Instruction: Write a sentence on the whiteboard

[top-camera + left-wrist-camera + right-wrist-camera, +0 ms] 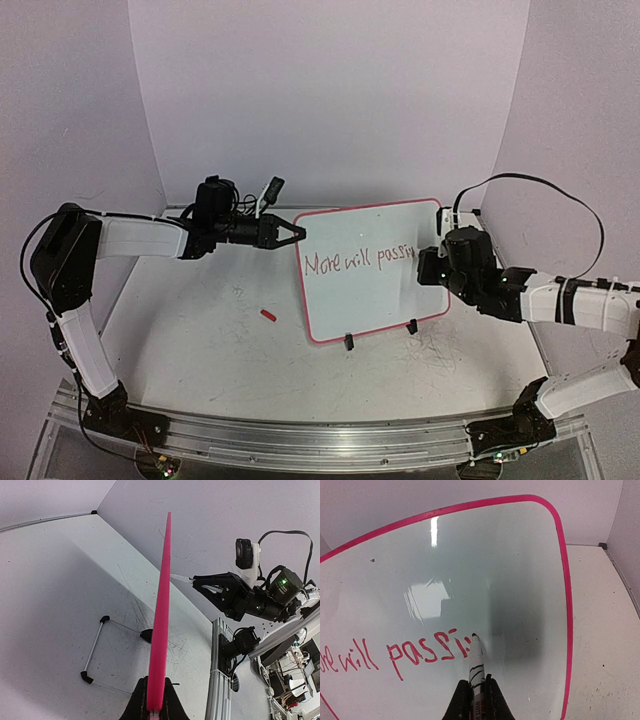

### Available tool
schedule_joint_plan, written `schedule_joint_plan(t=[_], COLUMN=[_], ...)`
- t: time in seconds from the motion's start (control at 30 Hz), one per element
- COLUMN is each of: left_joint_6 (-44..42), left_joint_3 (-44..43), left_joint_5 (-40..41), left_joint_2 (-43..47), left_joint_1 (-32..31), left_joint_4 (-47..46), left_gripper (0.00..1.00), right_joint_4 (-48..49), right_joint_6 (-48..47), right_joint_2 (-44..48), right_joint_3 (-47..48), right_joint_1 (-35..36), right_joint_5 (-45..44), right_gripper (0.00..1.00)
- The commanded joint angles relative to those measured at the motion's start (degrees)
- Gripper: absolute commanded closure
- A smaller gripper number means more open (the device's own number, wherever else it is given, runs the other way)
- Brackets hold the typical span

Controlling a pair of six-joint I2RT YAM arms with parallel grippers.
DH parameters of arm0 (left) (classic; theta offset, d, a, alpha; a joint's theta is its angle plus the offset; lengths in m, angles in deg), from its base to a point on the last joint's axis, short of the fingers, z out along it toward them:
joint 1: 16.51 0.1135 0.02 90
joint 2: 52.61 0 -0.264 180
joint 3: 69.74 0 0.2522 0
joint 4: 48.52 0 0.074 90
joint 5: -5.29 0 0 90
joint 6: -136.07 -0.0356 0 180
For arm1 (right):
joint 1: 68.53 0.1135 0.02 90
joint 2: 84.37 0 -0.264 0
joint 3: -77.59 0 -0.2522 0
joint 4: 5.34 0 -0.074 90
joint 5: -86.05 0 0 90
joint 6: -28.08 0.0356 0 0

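The white table [200,330] carried faint scribble marks across its middle and near its right edge. The whiteboard [370,300] stood right of the table's centre, closer to the near edge than to the far one. It leaned back a little on two black feet [349,342], with its red-pink rim running all round it.

The left gripper [298,234] reached in from the left side and met the board's upper left corner. In the left wrist view its fingers [137,707] were clamped on the rim, one on each face of the board. The right gripper [432,266] hung at the board's right edge, and its fingers [460,702] were pressed together on a marker [476,667].

The sentence [355,262] ran in red as a single line across the board's upper half, starting near the left edge. It read roughly "More will passi". The marker's tip touched the board just after the last letter.

A small red piece [268,315] lay flat on the table left of the board's lower left corner, apart from it.
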Motion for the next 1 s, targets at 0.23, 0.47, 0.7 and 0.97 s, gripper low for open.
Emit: schedule_joint_plan(t=[0.23, 0.47, 0.7, 0.97], left_joint_6=[-0.4, -0.3, -0.4, -0.4], left_joint_3=[-1.6, -1.5, -1.5, -1.6], left_joint_5=[0.2, 0.3, 0.3, 0.2], left_joint_2=[1.3, 1.2, 1.5, 1.5], left_joint_1=[-1.1, -1.1, -1.1, -1.1], left_joint_4=[3.2, 3.2, 3.2, 3.2], left_gripper=[1.00, 1.00, 1.00, 1.00], right_joint_4=[-0.1, -0.6, -0.6, 1.2], right_joint_6=[0.5, 1.0, -1.3, -1.8], right_joint_2=[1.8, 4.3, 3.5, 2.0], right_joint_3=[-0.2, -1.1, 0.8, 1.2], right_joint_1=[-0.3, -0.3, -2.4, -2.7], right_joint_5=[3.4, 2.1, 2.2, 2.9], right_gripper=[1.00, 1.00, 1.00, 1.00])
